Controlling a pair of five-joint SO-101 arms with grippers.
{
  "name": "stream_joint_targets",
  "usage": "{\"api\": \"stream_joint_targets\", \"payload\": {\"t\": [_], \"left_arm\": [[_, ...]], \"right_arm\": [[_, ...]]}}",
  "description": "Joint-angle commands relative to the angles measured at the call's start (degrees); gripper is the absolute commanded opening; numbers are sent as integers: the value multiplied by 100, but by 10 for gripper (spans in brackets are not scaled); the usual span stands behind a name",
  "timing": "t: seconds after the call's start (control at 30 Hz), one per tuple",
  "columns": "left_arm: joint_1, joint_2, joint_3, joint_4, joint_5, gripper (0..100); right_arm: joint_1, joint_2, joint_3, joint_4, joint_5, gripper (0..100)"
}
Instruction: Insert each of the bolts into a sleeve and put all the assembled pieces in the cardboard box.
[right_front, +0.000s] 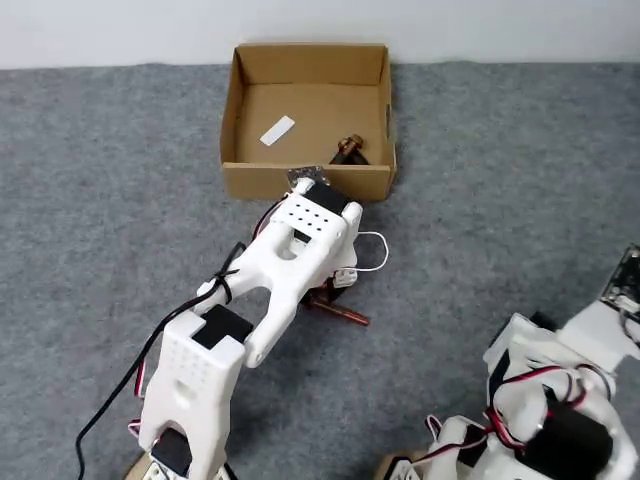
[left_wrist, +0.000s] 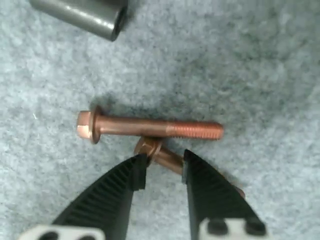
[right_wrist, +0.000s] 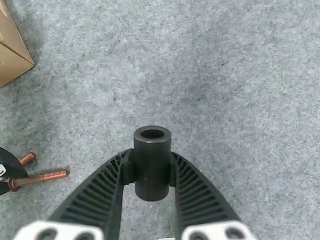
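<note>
- Open brown cardboard box (right_front: 260, 182) at far centre. One assembled piece (right_front: 350, 148) lies in its near right corner.
- Right gripper (right_wrist: 151, 167), on the arm at near right, is clamped on an upright dark cylindrical steel sleeve (right_wrist: 152, 150) with its bore facing up.
- Left gripper (left_wrist: 162, 165) is mid-table, just near of the box. Its jaws are narrowly parted astride the lower copper bolt (left_wrist: 166, 157), just behind its head.
- Loose grey metal sleeve (left_wrist: 82, 15) lies close by.
- Upper copper flanged bolt (left_wrist: 150, 127) lies across the lower one's head.
- Both bolts look rigid, smooth and likely to roll. Best gripped on the plain shank near the head, leaving the threads free.
</note>
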Motion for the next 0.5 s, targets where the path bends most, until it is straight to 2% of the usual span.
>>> {"api": "stream_joint_targets", "payload": {"t": [0.0,0.1,0.47], "left_arm": [[62,211,-198,422,35,126],[44,211,-716,923,35,126],[510,-510,-593,905,35,127]], "right_arm": [[57,66,-35,48,44,11],[57,66,-35,48,44,11],[40,66,-35,48,44,11]]}}
